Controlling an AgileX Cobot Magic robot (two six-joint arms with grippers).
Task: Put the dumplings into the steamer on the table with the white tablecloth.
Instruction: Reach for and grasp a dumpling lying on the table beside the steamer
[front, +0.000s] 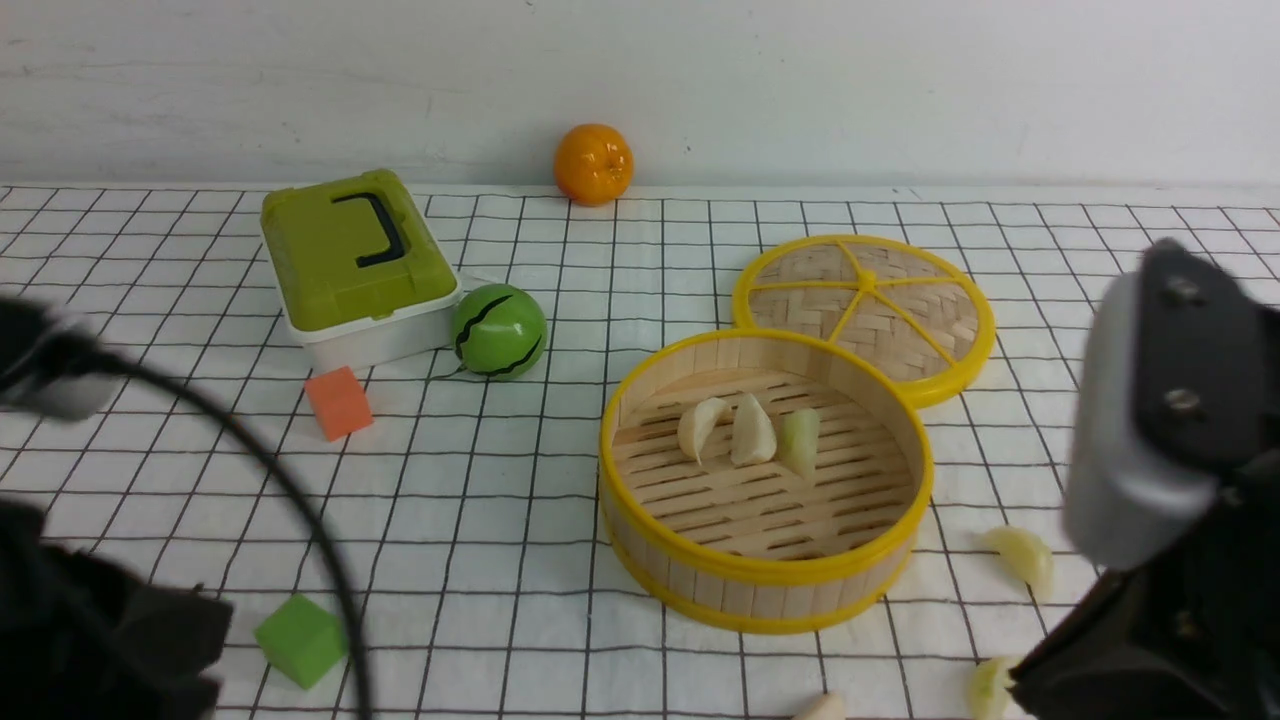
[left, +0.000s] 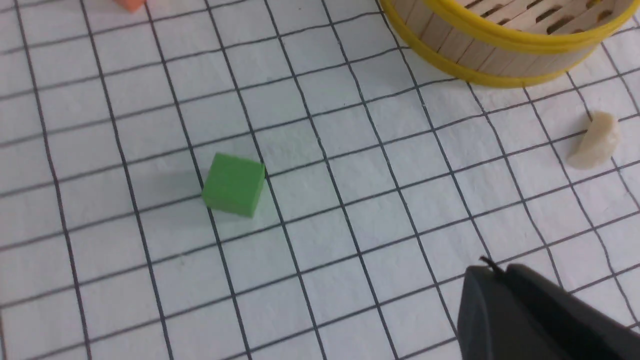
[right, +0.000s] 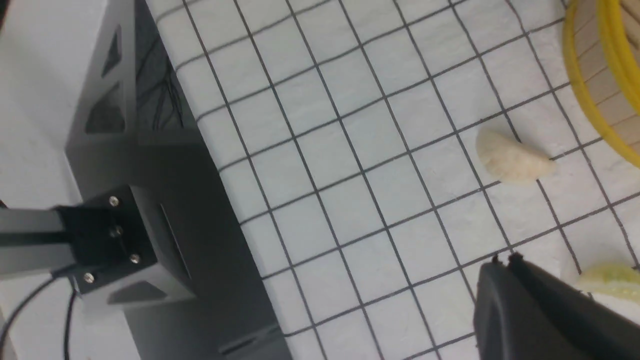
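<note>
The steamer (front: 770, 578) stands on the white tablecloth (front: 500, 500) right of centre. Three dumplings lie on its slats: two creamy (front: 700, 428) (front: 752, 430) and a pale green one (front: 801, 442). Three more lie on the cloth near it: one (front: 1022, 555) to its right, a greenish one (front: 988, 688) and a white one (front: 822, 708) at the front edge. My left gripper (left: 492, 270) is shut and empty above the cloth, apart from a white dumpling (left: 595, 145). My right gripper (right: 502, 262) is shut and empty, between a white dumpling (right: 515, 161) and a green dumpling (right: 612, 280).
The woven lid (front: 865, 310) lies flat behind the steamer. A green box (front: 350, 260), a green ball (front: 498, 330) and an orange (front: 593, 163) sit at the back. An orange cube (front: 339, 402) and a green cube (front: 300, 640) lie on the left. The table's edge and a metal frame (right: 125, 200) are near my right gripper.
</note>
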